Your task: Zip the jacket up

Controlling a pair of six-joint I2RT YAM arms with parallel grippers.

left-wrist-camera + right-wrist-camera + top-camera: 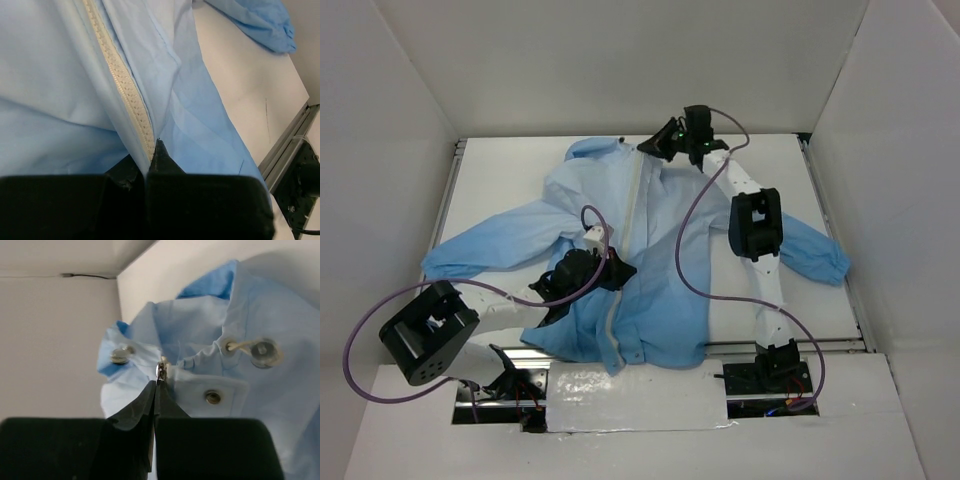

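Jacket (660,270) front partly hidden by left hand (154,149), light-blue cloth spread flat on tabletop (510,170), zip strip (122,85) pinched by it, collar pull (161,371) pinched by right hand (156,384).

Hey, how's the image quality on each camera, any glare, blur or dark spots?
Top view: even light on the jacket, glare on the glossy near strip. Left wrist: zipper sharp, left gripper a black, detail-less mass. Right wrist: snap slightly soft, right gripper equally underexposed.
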